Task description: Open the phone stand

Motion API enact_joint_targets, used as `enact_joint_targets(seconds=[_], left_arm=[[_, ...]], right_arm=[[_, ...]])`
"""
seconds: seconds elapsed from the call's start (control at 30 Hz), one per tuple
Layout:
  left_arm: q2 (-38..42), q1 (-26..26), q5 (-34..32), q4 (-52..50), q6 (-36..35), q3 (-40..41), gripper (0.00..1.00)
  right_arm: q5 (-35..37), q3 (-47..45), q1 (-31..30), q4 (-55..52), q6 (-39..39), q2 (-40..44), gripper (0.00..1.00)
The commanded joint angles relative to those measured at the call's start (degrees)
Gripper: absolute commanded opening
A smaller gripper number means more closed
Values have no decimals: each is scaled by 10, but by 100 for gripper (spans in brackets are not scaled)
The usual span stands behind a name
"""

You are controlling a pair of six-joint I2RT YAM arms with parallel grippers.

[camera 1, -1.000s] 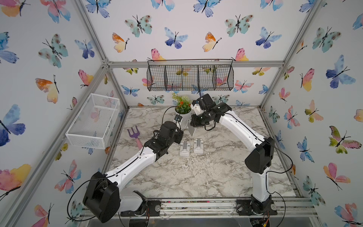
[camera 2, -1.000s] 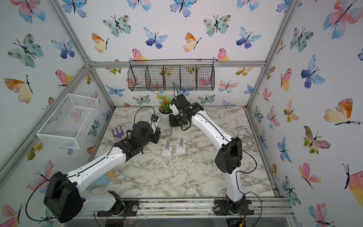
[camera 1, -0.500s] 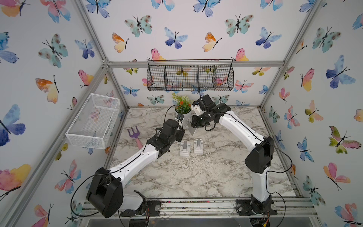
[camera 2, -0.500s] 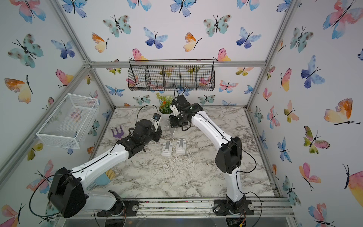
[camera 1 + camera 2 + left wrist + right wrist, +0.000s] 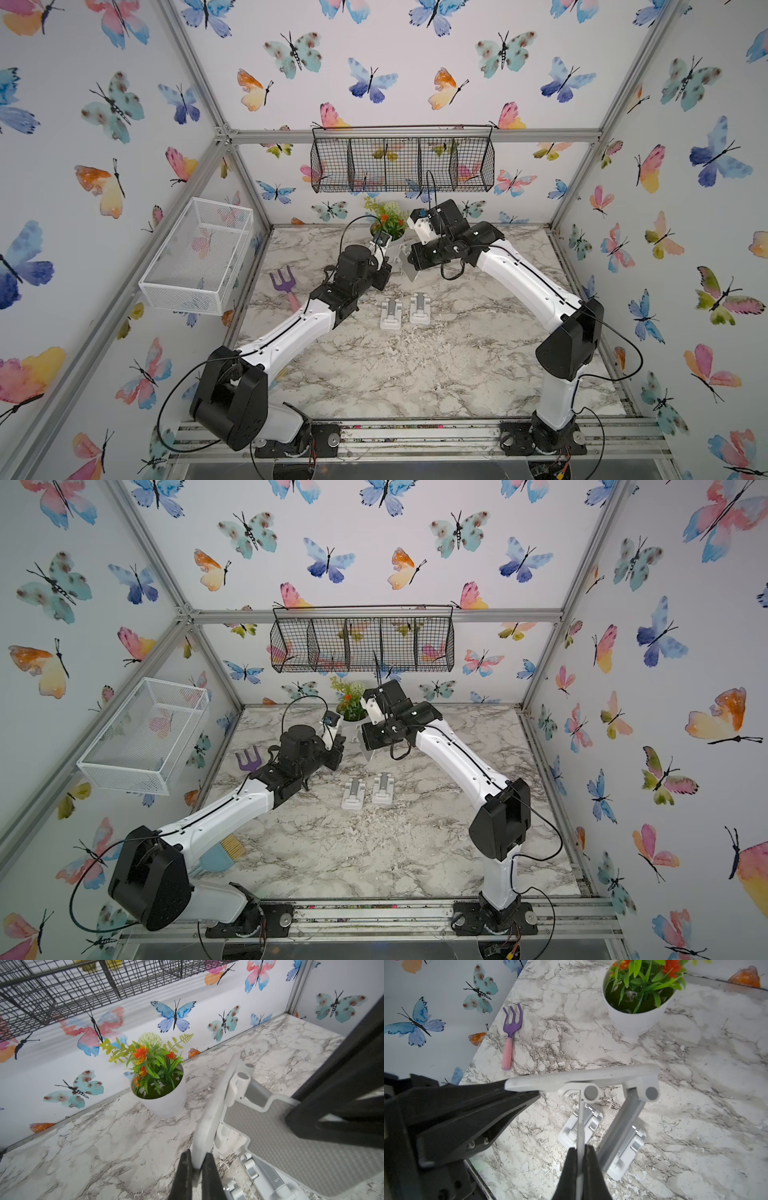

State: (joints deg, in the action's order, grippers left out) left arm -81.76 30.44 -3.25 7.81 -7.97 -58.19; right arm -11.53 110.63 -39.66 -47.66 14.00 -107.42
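A white mesh basket hangs on the left wall. Below it, a purple garden fork lies near the left edge of the marble table. The left gripper pinches one end of the phone stand, which is held aloft mid-table toward the back. The long axis of its plate runs from those tips toward the back wall. The right gripper is clamped on the stand's thin base. Just behind, a white pot holds an artificial plant. Two folded stands lie below, and bare marble opens rightward.
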Motion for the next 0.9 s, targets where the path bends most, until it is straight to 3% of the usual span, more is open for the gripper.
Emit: enact_joint_targets(seconds=[0.0,0.5,0.87], left_arm=[[-39,-61,-101,83,-3,12,0],[-128,-167,-62,149,-5,-34,0],[-162,-174,-34,152,10,-60,0]], right_arm=[[-91,-6,-19,-104,-27,46,1],[-97,-27,-66,-158,-42,67,1],[-108,-58,-83,-113,-12,77,1]])
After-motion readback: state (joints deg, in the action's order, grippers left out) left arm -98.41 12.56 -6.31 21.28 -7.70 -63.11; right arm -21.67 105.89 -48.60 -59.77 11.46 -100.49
